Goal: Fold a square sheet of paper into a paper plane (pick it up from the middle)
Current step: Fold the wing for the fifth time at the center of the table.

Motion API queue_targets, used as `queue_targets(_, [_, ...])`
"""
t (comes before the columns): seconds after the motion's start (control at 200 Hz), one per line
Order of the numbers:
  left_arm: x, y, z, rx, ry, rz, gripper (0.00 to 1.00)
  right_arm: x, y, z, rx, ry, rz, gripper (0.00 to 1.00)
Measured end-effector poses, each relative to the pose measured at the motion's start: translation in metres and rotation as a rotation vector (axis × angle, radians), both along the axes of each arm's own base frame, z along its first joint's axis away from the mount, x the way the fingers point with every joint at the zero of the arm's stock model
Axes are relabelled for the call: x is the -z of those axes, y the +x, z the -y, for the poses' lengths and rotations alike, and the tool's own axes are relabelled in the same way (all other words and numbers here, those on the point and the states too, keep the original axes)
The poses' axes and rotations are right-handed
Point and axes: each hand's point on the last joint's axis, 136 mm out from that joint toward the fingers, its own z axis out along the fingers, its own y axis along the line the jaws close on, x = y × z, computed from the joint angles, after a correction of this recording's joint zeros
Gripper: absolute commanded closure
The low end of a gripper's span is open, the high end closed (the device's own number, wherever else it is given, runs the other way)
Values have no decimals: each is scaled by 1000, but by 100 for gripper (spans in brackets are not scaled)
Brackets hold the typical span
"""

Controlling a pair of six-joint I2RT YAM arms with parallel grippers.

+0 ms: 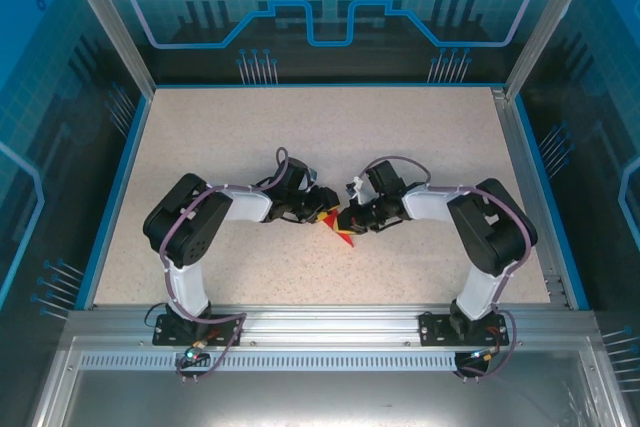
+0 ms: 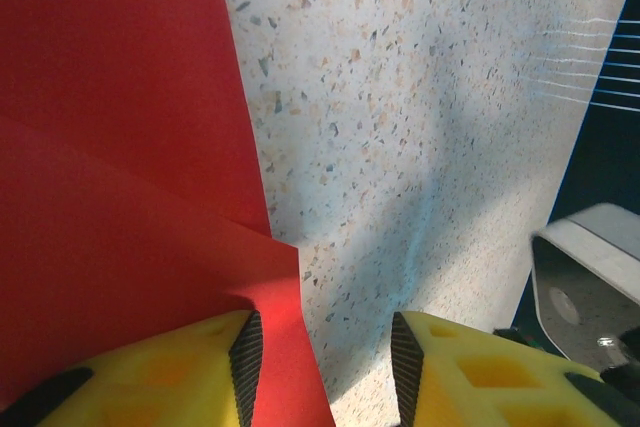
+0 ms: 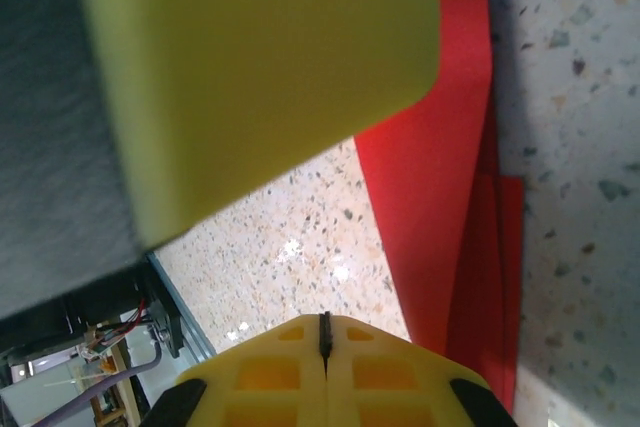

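**Both end effectors at the red sheet, fold edge running away from my right**

Here we are at mid-surface (image 1: 300, 127), and the red sheet (image 1: 343, 234) sits squarely between my two arms, partly folded, with layered edges showing. From above it reads as a short slanted wedge, with the left end effector (image 1: 325, 217) at its upper-left corner and the right end effector (image 1: 351, 219) just beside its upper-right.

On my left wrist camera, the left end effector (image 2: 322, 367) stands released, jaws apart. One finger sits over the sheet (image 2: 120, 197) and the sheet's edge lies in the gap, not pinched.

On my right wrist camera, the right end effector (image 3: 324, 342) is clenched, pads together, with no red visible in the seam. The sheet (image 3: 440, 197) lies just to the right of those tips. Its long folded edge runs straight away from me. A blurred yellow block (image 3: 250, 67), likely my left finger, looms above.

My call: the left is the nearer one, already on the sheet. The right must shift sideways onto that edge.
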Motion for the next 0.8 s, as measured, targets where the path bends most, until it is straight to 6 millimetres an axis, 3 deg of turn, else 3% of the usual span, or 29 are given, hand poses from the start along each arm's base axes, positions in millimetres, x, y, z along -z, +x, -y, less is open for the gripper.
queue_targets(0.195, [0,0,0,0,0,1,57,26,-5,6,-22,-42,-25,100])
queue_targets(0.8, [-3,5,-5,7,-15,6,53,27,-6,9,-60,18,20,100])
